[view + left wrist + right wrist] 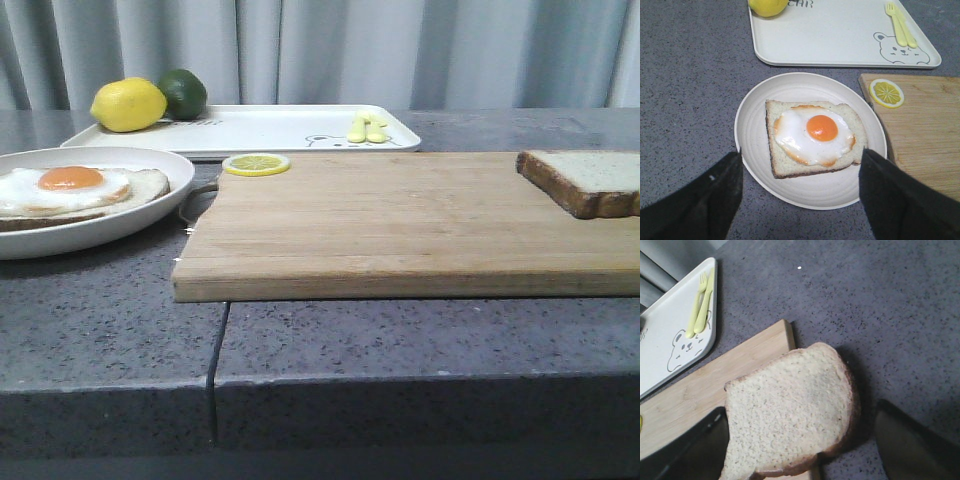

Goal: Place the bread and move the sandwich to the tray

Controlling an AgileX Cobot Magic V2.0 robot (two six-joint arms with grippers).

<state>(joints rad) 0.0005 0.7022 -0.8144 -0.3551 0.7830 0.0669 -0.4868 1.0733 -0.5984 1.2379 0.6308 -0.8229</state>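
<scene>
The sandwich [70, 190] — so far one brown-crusted slice topped with a fried egg, white with an orange yolk — lies on a round white plate [150, 215] at the left of the grey stone counter [400, 350], just left of the wooden board [400, 225].

The left gripper [801, 187] hangs above this plate with its two dark fingers [705, 200] spread wide, one to each side of the slice; nothing is held between them.

The bread [590, 180], a thick pale slice with a dark brown crust, rests at the far right corner of the board, part of it overhanging the board's edge above the counter.

The right gripper [802, 440] is over this slice, fingers [910, 440] well apart on either side of it. Whether they touch the crust cannot be told from the wrist view.

The tray [280, 130] — white, rectangular, with a bear drawing — sits at the far side of the counter behind the board and plate.

On the tray's left end are a lemon [128, 104] and a lime [183, 93], side by side; near its right end lies a pale yellow fork and spoon set [367, 128].

A lemon slice [256, 164] lies flat on the far left corner of the board.
</scene>
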